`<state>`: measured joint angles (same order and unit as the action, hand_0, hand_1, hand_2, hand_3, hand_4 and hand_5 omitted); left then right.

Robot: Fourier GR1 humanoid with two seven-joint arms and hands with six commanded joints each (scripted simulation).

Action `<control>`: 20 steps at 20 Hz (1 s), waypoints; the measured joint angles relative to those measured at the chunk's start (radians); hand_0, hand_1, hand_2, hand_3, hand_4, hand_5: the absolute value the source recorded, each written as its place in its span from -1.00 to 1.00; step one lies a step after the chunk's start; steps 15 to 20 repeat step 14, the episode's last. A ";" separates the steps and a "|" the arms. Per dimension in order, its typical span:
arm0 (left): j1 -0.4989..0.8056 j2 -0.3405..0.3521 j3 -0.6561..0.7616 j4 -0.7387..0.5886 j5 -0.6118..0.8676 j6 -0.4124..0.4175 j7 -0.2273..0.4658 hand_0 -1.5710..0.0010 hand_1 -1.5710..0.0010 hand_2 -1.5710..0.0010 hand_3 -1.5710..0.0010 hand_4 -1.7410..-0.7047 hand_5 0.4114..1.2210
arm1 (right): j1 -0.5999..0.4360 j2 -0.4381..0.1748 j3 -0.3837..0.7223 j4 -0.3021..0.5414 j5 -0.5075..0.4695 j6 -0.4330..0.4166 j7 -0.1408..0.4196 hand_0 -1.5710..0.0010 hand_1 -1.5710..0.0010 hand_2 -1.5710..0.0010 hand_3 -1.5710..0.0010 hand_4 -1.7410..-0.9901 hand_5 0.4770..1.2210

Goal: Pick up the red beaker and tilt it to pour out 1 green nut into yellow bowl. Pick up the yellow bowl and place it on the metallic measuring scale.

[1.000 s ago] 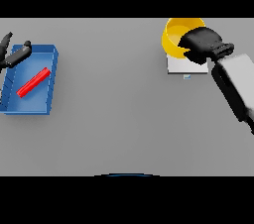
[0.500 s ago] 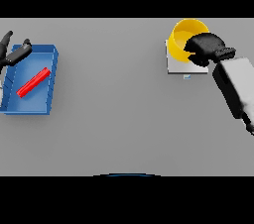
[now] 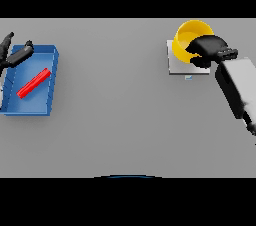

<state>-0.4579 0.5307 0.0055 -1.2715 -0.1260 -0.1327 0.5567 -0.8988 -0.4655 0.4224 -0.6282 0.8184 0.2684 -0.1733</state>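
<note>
The yellow bowl (image 3: 189, 37) is over the far part of the metallic measuring scale (image 3: 181, 66) at the back right. My right hand (image 3: 209, 49) is curled over the bowl's near right rim and hides that side. Whether the bowl rests on the scale or hangs just above it cannot be told. The red beaker (image 3: 34, 82) lies tilted on its side in the blue tray (image 3: 50, 60) at the far left. My left hand (image 3: 13, 54) hovers over the tray's back left corner, its fingers spread and holding nothing. No green nut shows.
The blue tray's raised walls enclose the beaker at the table's left edge. My right forearm (image 3: 239, 87) slants down along the right side of the table.
My right hand has carried the yellow bowl a little to the right over the scale. The left hand has stayed almost in place.
</note>
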 measured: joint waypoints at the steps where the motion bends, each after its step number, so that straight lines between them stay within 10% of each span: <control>1: -0.008 0.002 -0.001 -0.003 0.000 -0.004 0.004 1.00 1.00 1.00 1.00 0.75 -0.11 | 0.007 0.005 -0.007 -0.002 -0.011 0.007 0.006 -0.46 -0.22 -0.08 0.12 -0.52 0.44; 8: -0.009 -0.002 0.002 0.010 -0.001 0.005 0.006 1.00 1.00 1.00 1.00 0.75 -0.16 | 0.011 0.003 -0.027 -0.013 -0.043 0.062 0.028 0.68 0.69 0.75 0.79 -0.22 -0.07; 20: -0.018 0.002 0.001 0.011 -0.004 0.000 0.016 1.00 1.00 1.00 1.00 0.75 -0.14 | -0.006 0.004 -0.008 0.022 -0.020 0.079 0.035 0.92 0.92 0.94 0.94 -0.07 -0.19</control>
